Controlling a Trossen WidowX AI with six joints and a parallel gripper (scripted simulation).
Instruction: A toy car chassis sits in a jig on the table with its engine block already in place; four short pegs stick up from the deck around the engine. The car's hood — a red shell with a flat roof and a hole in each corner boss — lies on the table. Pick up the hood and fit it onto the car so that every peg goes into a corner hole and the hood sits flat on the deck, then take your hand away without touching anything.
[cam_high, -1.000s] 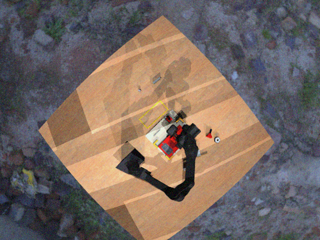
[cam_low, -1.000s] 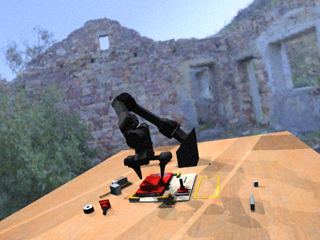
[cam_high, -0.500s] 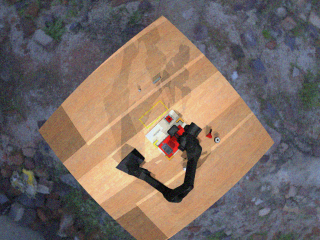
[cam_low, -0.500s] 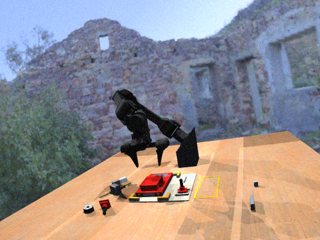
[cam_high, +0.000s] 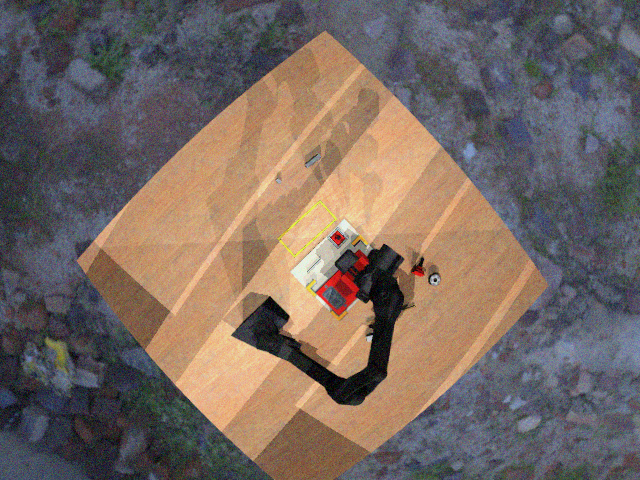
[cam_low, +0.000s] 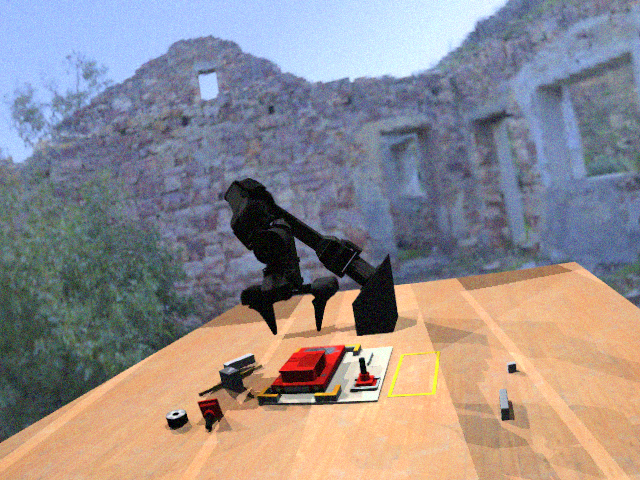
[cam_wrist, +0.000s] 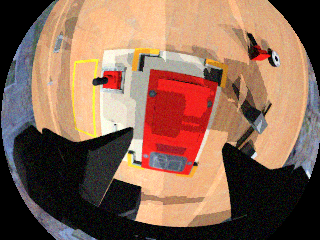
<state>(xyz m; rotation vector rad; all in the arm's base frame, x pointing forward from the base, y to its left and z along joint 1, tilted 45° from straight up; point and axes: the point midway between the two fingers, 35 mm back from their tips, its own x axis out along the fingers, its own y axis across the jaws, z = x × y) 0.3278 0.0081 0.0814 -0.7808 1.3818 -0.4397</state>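
The red hood (cam_high: 334, 281) (cam_low: 302, 364) (cam_wrist: 167, 112) lies on the car in the jig (cam_high: 305, 268) (cam_low: 381, 357) (cam_wrist: 112, 116). Its raised roof looks level, and grey dots, seemingly peg tops, show near its corners in the wrist view. The engine block is hidden; only a dark edge of the chassis (cam_low: 299, 388) shows under the red. Whether the hood touches the deck all round is too small to tell. My gripper (cam_low: 297, 331) (cam_wrist: 180, 140) is open and empty above the hood, its fingers wide apart and clear of it.
A red piece with a black pin (cam_high: 337, 237) (cam_low: 364, 377) (cam_wrist: 112, 80) stands on the jig. Beside it is a yellow outline (cam_low: 412, 395). A wheel (cam_high: 434, 279) (cam_low: 176, 418), another red piece (cam_high: 418, 269) (cam_low: 209, 411) and a grey block (cam_low: 232, 378) lie on the other side.
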